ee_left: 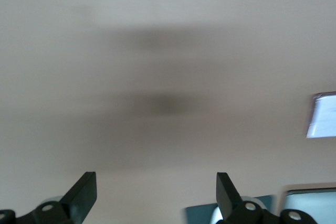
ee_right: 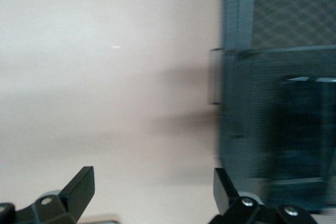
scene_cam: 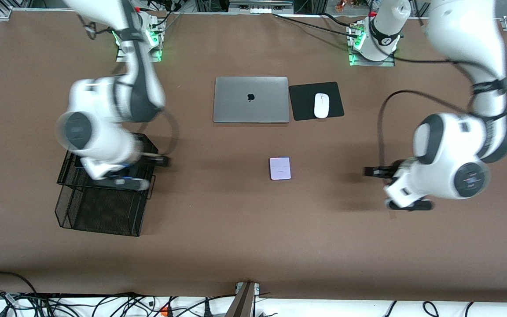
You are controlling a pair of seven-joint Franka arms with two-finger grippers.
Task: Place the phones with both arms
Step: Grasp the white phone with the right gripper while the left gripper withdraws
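The pale lavender flip phone (scene_cam: 280,168) lies flat on the brown table mid-way between the arms; it also shows at the edge of the left wrist view (ee_left: 321,122). My left gripper (scene_cam: 369,171) (ee_left: 156,195) is open and empty, high over bare table toward the left arm's end, apart from the phone. My right gripper (scene_cam: 163,160) (ee_right: 152,190) is open and empty, beside the black mesh basket (scene_cam: 99,207) (ee_right: 236,103). A dark flat shape (ee_right: 303,124) lies in the basket; I cannot tell which phone it is. The two black phones do not show plainly.
A closed silver laptop (scene_cam: 251,99) lies farther from the front camera than the lavender phone. Beside it a white mouse (scene_cam: 321,105) sits on a black pad (scene_cam: 302,103). The right arm's wrist covers part of the basket.
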